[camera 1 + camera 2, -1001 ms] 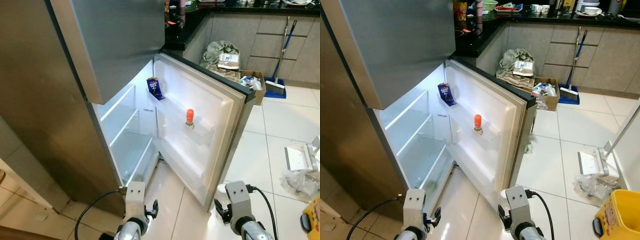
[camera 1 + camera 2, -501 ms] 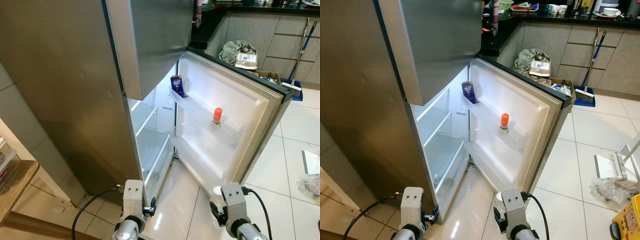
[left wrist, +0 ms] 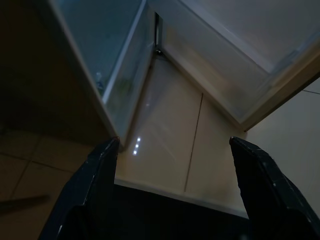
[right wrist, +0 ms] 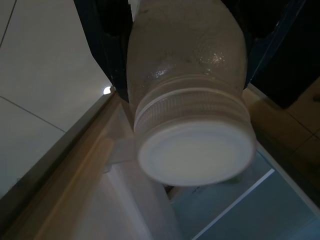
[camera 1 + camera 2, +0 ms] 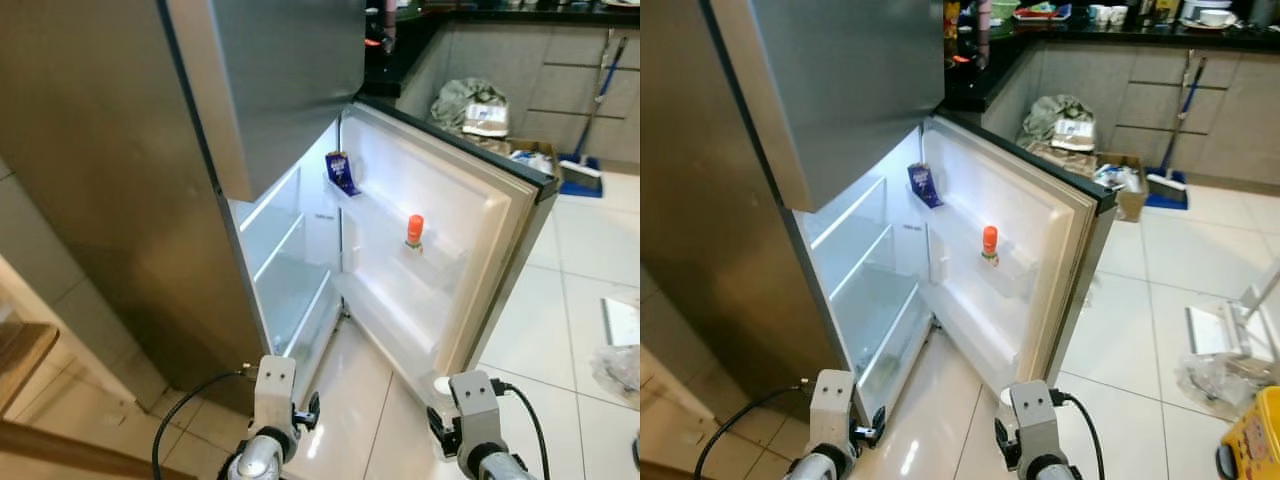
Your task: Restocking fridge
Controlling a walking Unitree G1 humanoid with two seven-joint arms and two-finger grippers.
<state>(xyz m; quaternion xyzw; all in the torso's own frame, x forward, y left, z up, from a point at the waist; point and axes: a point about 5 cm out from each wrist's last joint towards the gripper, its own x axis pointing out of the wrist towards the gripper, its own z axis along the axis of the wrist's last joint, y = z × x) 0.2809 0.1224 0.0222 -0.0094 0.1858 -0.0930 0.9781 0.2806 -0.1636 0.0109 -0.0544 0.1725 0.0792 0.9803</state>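
Observation:
The steel fridge (image 5: 110,200) stands with its lower door (image 5: 470,215) swung wide and the inside lit. On the door shelves stand a blue carton (image 5: 339,171) and a small orange-capped bottle (image 5: 413,232). The glass shelves (image 5: 285,290) inside look bare. My right gripper (image 4: 187,30) hangs low in front of the door, shut on a pale bottle with a white screw cap (image 4: 192,125); the cap (image 5: 441,384) peeks out above the wrist. My left gripper (image 3: 172,150) hangs open and holds nothing, above the floor tiles by the fridge's lower corner.
A black countertop (image 5: 400,70) runs behind the door. A cardboard box of rubbish (image 5: 520,158) and a broom (image 5: 585,165) stand at the back right. A plastic bag (image 5: 615,365) and a yellow object (image 5: 1250,440) lie on the floor at right. A wooden table edge (image 5: 20,350) is at left.
The whole picture has swung sideways and back, so the camera moved. The carton and orange-capped bottle stay on the door shelves. Both arms still hang low as before.

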